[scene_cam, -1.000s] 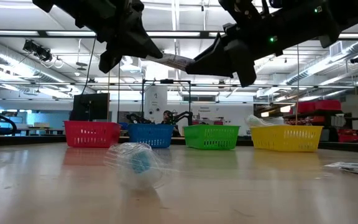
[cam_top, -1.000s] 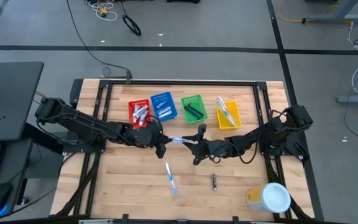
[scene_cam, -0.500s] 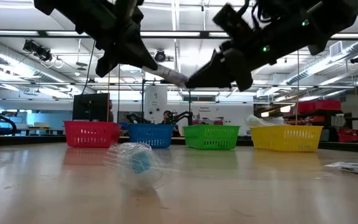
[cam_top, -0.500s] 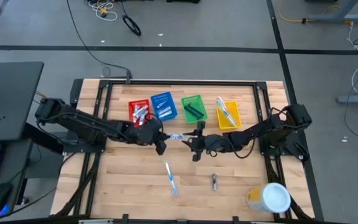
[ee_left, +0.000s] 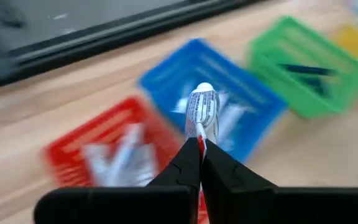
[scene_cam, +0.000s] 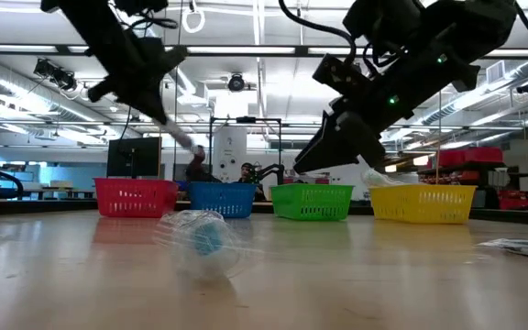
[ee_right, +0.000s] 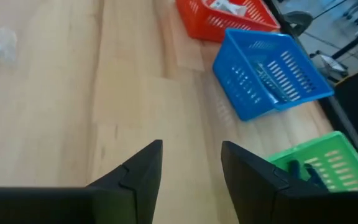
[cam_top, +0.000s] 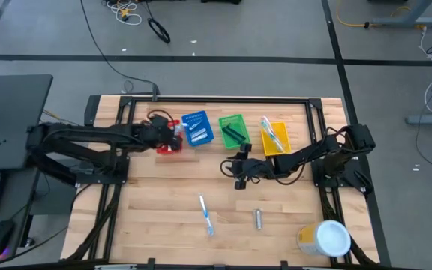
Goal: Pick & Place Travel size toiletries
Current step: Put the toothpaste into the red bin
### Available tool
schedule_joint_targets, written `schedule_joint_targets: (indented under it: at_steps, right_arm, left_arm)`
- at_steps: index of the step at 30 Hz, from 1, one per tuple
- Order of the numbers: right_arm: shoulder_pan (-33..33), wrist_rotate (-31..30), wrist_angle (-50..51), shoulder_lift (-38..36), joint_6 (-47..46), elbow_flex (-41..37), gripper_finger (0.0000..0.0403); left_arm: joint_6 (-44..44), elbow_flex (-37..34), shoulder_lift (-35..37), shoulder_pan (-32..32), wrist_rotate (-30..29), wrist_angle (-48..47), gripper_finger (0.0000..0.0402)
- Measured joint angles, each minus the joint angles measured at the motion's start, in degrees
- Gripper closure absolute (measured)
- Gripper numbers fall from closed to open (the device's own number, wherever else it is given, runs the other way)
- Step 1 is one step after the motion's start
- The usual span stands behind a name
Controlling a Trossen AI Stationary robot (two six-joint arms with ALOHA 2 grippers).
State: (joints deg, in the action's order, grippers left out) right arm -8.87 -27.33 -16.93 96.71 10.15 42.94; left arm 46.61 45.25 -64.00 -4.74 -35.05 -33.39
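The pale wooden-plank table (cam_top: 163, 202) stands in a dark metal frame on a grey floor crossed by cables. Seen across it from table height, the room behind is a bright workshop with ceiling lights and shelving.

Taking the blue slotted plastic bin (cam_top: 196, 127) as the landmark: the red slotted plastic bin (cam_top: 168, 139) sits just to its left, the green bin (cam_top: 233, 130) just to its right and the yellow bin (cam_top: 274, 139) beyond that, all four in one row.

The left gripper (ee_left: 199, 147) hangs over the red bin, just left of the blue one. Its jaws are clamped together on the crimped end of a small white toothpaste tube with blue and red print (ee_left: 202, 113), which sticks straight out beyond the fingertips. More white tubes (ee_left: 124, 144) lie in the red bin, and white items in the blue one.

Nearer than the blue bin and a little to its right, a thin white-and-blue toothbrush (cam_top: 205, 213) lies flat on the bare table, with a small silver tube-like item beside it, further right.

The right gripper (ee_right: 190, 163) hovers above the table, to the right of the blue bin and nearer than the green one, its jaws apart and holding nothing.

A large yellow tub with a white lid (cam_top: 325, 238) stands at the near right corner.
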Motion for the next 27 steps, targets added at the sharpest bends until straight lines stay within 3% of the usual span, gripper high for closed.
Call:
schedule_joint_targets:
  at_steps: [3,7,13,18,27]
  right_arm:
    - [0.36,1.74,-0.17,0.0,-1.38,0.0,0.0229]
    - [0.62,2.47,-0.03,0.0,-3.26,0.0,0.0229]
    - [0.62,2.89,-1.26,0.0,-3.65,-0.02,0.0229]
    - [0.71,7.86,-1.3,0.0,-3.6,-0.02,0.0225]
    - [2.61,13.98,-0.25,0.0,-6.19,-0.02,0.018]
  left_arm:
    - [5.77,-0.73,1.34,-1.39,-1.65,-8.46,0.0394]
    - [10.02,-4.5,1.13,-1.76,-0.87,-9.48,0.0397]
    - [12.3,-10.58,0.17,-1.74,-2.77,-2.25,0.0393]
    - [12.7,-14.22,0.15,-2.04,-4.39,3.34,0.0397]
    - [9.32,-19.48,0.19,-4.28,-3.68,14.05,0.0393]
